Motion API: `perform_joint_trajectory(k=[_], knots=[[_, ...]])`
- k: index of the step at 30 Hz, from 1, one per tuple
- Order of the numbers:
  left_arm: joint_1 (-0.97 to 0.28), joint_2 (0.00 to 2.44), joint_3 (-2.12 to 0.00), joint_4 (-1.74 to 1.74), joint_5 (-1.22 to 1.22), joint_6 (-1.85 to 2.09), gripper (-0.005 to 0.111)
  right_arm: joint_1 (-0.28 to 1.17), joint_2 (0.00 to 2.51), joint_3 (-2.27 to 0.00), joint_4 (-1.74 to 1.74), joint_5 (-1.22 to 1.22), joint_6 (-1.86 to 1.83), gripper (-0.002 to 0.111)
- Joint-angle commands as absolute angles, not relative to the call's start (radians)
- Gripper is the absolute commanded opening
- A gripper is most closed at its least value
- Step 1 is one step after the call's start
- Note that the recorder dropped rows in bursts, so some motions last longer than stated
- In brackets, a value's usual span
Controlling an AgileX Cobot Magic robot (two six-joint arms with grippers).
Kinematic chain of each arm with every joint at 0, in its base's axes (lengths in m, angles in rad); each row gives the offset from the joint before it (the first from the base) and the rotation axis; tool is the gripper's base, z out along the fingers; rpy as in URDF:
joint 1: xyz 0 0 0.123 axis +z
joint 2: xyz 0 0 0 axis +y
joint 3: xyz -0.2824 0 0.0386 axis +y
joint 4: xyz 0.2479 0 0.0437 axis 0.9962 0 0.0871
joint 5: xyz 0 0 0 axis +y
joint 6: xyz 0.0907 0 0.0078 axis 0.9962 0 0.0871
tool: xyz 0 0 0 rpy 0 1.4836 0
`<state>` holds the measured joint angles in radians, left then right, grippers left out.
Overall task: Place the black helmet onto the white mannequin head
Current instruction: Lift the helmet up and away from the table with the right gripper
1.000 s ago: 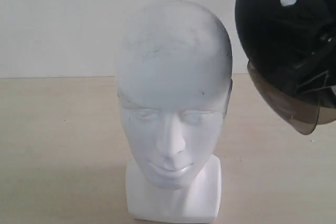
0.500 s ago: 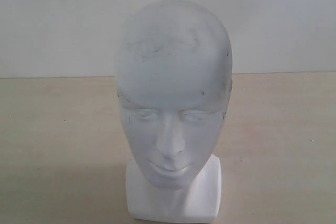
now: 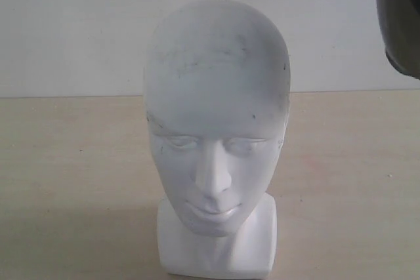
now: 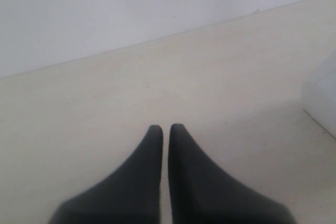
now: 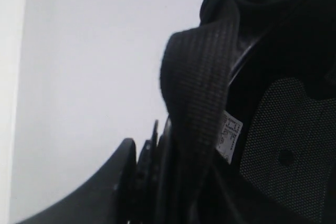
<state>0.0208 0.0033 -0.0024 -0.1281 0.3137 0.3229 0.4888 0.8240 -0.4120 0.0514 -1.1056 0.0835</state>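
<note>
Pale wooden table (image 3: 72, 162) and a plain white wall (image 3: 79, 24) frame the scene. The black helmet (image 3: 401, 18) hangs in the air in the right gripper (image 5: 137, 174), and only a dark curved slice of it shows at the upper edge of the exterior view. From the right wrist it fills mainly the right and lower middle of the frame. Its rim is pressed between the two dark fingers (image 5: 118, 187), so the gripper is clamped on the helmet. Just past the fingers a woven black strap (image 5: 197, 93) loops over the rim. A small white label (image 5: 229, 135) sits beside the strap, and dotted black lining (image 5: 286, 129) lies deeper inside.

The white mannequin head (image 3: 216, 116) stands upright on its squarish base, below the held helmet and off to its side, well apart from it. Its crown is bare and faintly scuffed grey.

The left gripper (image 4: 165, 132) hovers over bare tabletop. Its two dark fingers (image 4: 147, 171) are drawn together with only a thin slit between them, and they hold nothing. Off to one side of these fingers a white shape (image 4: 323, 98) cuts into the frame edge, and too little of it shows to say what it is
</note>
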Motion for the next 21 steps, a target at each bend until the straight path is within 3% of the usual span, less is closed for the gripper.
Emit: perform_joint_trajectory(k=[1,10,13,21], knots=[[0.024,0.0,0.0,-0.126,0.315,0.321,0.004,0.488,0.813,-0.479,-0.065,-1.221,0.267,0.0],[0.024,0.0,0.0,-0.126,0.315,0.321,0.004,0.488,0.823,-0.713,-0.239,-1.221,0.718,0.0],[0.024,0.0,0.0,-0.126,0.315,0.321,0.004,0.488,0.863,-0.78,-0.267,-1.221,0.981,0.0],[0.024,0.0,0.0,-0.126,0.315,0.321,0.004,0.488,1.003,-0.928,-0.412,-1.221,1.276,0.0]])
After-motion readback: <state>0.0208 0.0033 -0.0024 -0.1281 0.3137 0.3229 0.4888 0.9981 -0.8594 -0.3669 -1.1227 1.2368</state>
